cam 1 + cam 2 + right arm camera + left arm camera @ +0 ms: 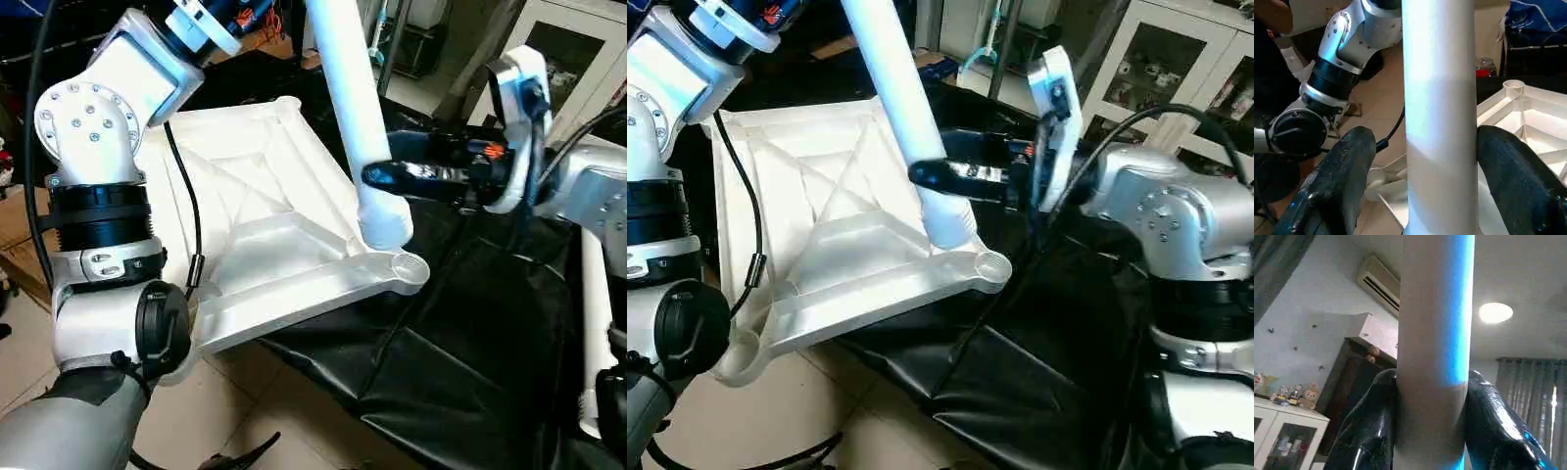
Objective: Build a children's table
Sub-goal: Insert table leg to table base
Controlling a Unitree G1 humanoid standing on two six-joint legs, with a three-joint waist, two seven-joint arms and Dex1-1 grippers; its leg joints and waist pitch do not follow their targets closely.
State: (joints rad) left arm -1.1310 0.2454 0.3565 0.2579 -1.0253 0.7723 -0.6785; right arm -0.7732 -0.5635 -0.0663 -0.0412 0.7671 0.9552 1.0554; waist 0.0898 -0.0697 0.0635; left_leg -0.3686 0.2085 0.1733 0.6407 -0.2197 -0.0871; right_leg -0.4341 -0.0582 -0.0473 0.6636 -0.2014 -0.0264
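Both grippers [1431, 431] [1442, 181] around leg [353, 108]

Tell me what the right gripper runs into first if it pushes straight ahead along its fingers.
Most likely the white leg: it stands between the right gripper's two black fingers, which flank it with gaps. Beyond the leg, seen from the head, lies the table top's ribbed underside, though depth there is unclear.

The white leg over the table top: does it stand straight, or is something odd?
The leg leans, not square to the table top, and its lower end sits beside the corner socket, not in it.
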